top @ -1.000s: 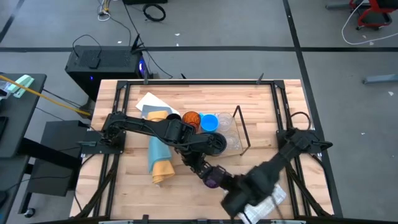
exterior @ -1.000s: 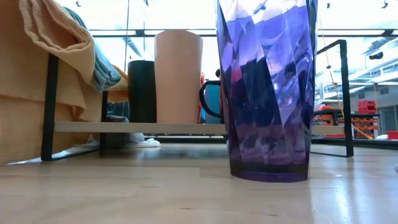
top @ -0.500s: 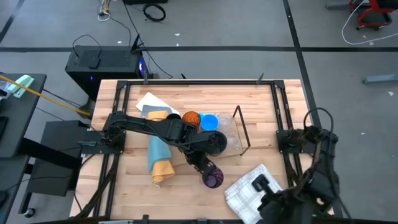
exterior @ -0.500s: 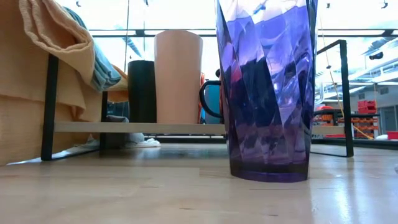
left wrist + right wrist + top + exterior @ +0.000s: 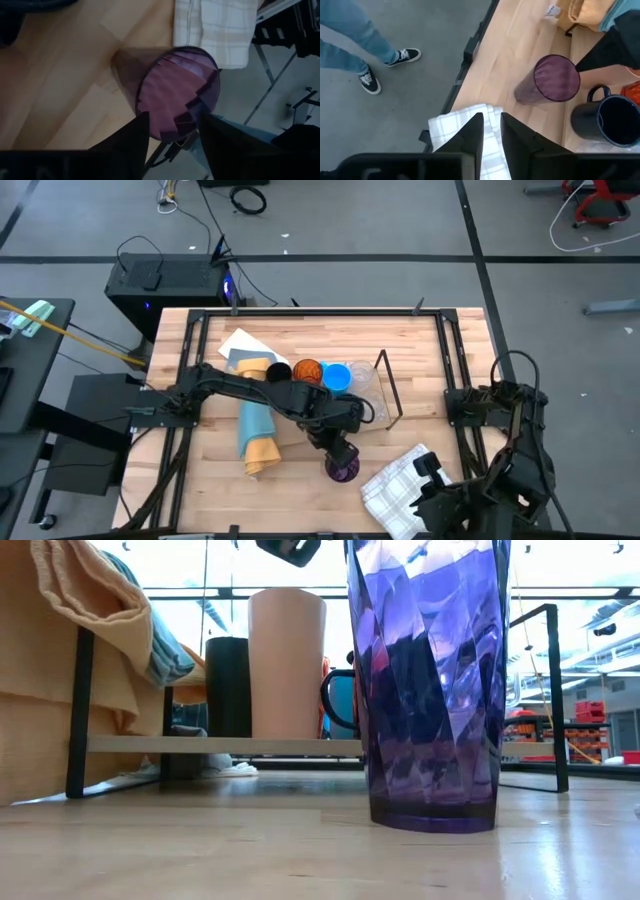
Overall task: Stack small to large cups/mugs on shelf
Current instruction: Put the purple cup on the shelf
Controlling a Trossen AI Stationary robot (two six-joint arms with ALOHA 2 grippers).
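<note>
I see the purple tumbler (image 5: 344,470) standing upright on the wooden surface (image 5: 420,350), in front of the shelf (image 5: 388,390) and apart from it. Just beside the tumbler lies a white checked cloth (image 5: 400,485). My left end effector (image 5: 170,131) hovers directly above the tumbler's mouth, fingers (image 5: 131,135) spread on either side of the rim and not pressing it, so it is open and holds nothing. On the shelf sit the peach cup (image 5: 287,662), the black cup (image 5: 229,686), the amber cup (image 5: 307,370), the blue cup (image 5: 336,376) and a clear glass (image 5: 362,378); the dark mug (image 5: 610,120) stands near the tumbler. A yellow-and-blue cloth (image 5: 257,435) lies left of the shelf. My right end effector (image 5: 490,134) hangs off the surface's near right corner, above the checked cloth, fingers slightly parted and empty. A person's legs (image 5: 350,40) show on the floor.
</note>
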